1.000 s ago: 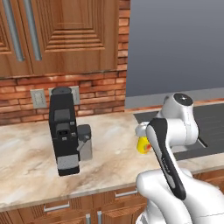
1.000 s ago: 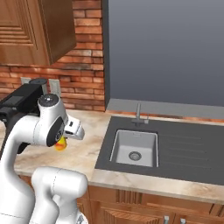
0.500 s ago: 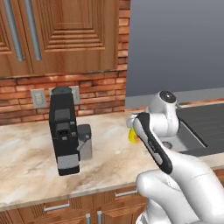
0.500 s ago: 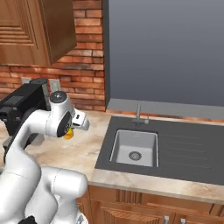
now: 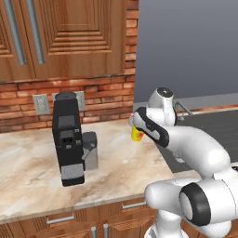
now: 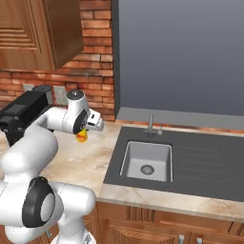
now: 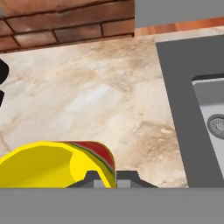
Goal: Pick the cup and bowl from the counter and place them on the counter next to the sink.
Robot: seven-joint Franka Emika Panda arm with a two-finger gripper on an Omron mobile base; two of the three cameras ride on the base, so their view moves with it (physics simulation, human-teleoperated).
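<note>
the counter [image 7: 109, 100], marbled beige stone, spreads across the middle of the hand view. the sink [image 6: 147, 161], a rectangular steel basin in a dark surround, sits centre-right. the cup [image 7: 52, 164], a smooth yellow cylinder with a red mark, lies lower left, pinched at its rim by the gripper [image 7: 106, 178].

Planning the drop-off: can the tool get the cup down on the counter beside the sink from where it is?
Probably yes. The tool holds the cup above bare counter left of the sink, with nothing below it.
</note>
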